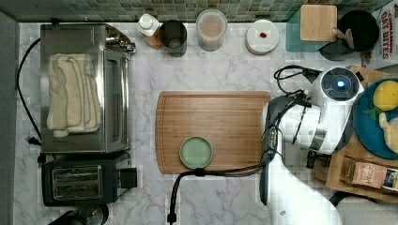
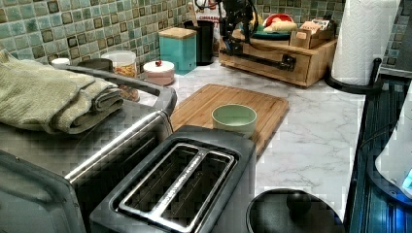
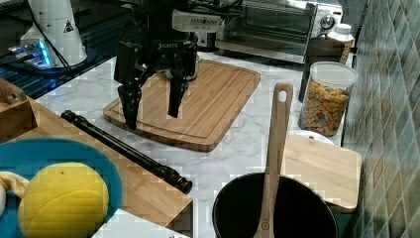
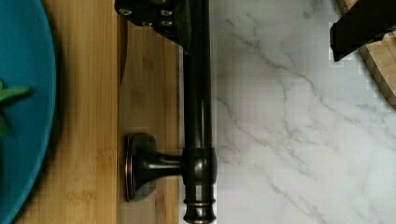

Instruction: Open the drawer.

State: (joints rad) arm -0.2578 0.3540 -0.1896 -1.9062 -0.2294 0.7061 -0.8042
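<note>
Sits shut in the wooden stand at three o'clock in the top view, this stiff, light drawer (image 2: 272, 63), best taken by its rigid, slick bar handle (image 3: 124, 147) mid-length, gripper (image 3: 151, 111) spread wide above.

One camera looks straight down on the counter (image 1: 225, 61); two low ones face each other across the cutting board (image 2: 228, 102); the wrist camera hovers close above the drawer handle (image 4: 197, 107).
</note>
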